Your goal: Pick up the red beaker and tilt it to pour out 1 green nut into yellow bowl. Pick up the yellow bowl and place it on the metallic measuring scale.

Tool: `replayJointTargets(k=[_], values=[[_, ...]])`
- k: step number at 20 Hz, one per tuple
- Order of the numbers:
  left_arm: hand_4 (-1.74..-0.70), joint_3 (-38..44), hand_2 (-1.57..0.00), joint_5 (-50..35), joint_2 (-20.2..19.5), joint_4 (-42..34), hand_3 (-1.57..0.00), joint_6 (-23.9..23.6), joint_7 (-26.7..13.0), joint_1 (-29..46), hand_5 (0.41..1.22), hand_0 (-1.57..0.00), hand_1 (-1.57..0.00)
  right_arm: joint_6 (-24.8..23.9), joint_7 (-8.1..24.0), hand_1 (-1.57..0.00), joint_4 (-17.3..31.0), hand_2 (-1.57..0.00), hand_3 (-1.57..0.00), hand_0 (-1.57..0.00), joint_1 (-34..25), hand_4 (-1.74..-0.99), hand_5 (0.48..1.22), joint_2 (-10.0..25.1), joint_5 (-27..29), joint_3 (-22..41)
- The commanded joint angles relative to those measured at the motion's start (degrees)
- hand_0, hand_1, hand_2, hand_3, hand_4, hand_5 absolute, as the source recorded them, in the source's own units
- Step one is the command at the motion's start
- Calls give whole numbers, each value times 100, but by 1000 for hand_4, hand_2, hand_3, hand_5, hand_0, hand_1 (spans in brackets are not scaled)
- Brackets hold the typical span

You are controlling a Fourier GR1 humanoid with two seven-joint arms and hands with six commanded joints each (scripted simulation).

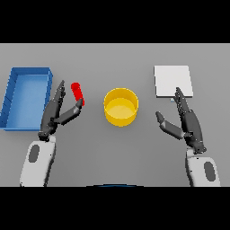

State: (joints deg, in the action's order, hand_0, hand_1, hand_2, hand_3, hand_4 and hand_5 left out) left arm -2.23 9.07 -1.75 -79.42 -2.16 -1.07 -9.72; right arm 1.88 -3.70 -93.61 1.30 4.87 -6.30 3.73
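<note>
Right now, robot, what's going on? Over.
Left hand open beside small red beaker, thumb near it. Right hand open, idle. Round yellow bowl between hands, unobstructed.

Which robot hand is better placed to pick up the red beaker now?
Left. The left robot hand is right beside the red beaker, its fingers straight, while the right robot hand is beyond the yellow bowl.
</note>
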Motion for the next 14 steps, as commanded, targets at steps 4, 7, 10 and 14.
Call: replayJointTargets(k=[4,7,10,14], values=[[-1228,184,1,-27,73,784,1,-89,207,-638,636,1,1,-29,16,1,-36,1,1,1,53,-1298,628,-36,-25,20],[-1222,210,1,125,105,1288,1,-225,365,-973,633,1,1,-112,111,1,-23,1,1,1,13,-1300,631,-73,-120,51],[-1231,257,1,257,77,1725,1,-353,510,-1292,647,1,1,-121,41,1,102,1,1,1,-52,-1300,638,0,-121,-32],[-1290,408,1,173,131,2318,1,-339,911,-1629,686,1,1,-91,96,1,122,1,1,1,-104,-1300,646,59,-57,-100]])
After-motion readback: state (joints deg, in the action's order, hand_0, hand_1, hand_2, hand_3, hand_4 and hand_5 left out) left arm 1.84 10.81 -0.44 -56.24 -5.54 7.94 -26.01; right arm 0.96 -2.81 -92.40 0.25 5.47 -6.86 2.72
